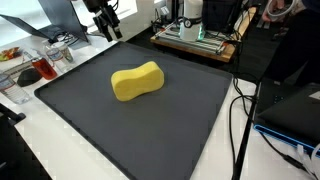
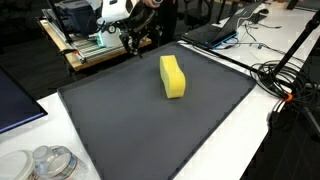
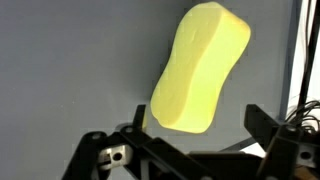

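A yellow, peanut-shaped foam sponge (image 1: pixel 137 81) with a pinched waist is lying near the middle of the dark grey rubbery mat (image 1: pixel 185 130), and nothing else is resting on the mat. In both exterior views the sponge (image 2: pixel 173 77) is sitting well inside the mat's (image 2: pixel 150 130) edges. In the wrist view the sponge (image 3: pixel 200 70) is running lengthwise away from the camera at a slight slant, with the mat (image 3: pixel 70 60) filling the background.

The black two-fingered pincer (image 1: pixel 103 30) is hanging above the mat's far corner, well apart from the sponge. Its jaws are standing spread as wide as they go and are gripping nothing. In an exterior view the pincer (image 2: pixel 135 42) is hovering over the mat's back edge. In the wrist view the pincer (image 3: pixel 196 115) is framing the sponge's near end without touching it.

The sponge is looking light, soft and easily squashed, so a grip is likely sinking into the foam before it is holding. It is hardly fragile, and its porous skin is probably giving good friction rather than slipping. The narrow waist is looking like the best place to take hold, with one finger on each long side.

Black cables (image 1: pixel 238 120) are trailing just off the mat's side edge. Clear plastic containers (image 2: pixel 50 163) are standing beyond the mat's near corner.
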Controlling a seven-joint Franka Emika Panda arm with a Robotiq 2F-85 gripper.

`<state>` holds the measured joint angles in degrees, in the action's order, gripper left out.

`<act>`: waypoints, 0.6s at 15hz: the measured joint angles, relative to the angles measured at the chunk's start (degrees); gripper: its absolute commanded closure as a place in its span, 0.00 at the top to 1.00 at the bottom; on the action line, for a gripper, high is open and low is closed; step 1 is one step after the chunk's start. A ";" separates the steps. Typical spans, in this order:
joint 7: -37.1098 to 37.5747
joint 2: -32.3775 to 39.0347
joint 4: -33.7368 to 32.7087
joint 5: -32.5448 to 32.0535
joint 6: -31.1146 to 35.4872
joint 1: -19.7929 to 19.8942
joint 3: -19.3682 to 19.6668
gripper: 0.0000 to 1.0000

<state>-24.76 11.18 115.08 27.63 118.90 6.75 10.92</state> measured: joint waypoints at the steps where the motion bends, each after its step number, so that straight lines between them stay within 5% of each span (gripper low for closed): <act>1: 0.39 1.89 -2.50 -0.32 -0.01 0.46 -0.39 1.00; 4: 0.89 7.68 -10.46 -0.83 -1.75 2.20 -1.58 1.00; 9: 0.30 16.58 -25.89 -4.97 -13.67 6.00 -4.01 1.00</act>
<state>-24.46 27.76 89.19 22.66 105.23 12.75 6.91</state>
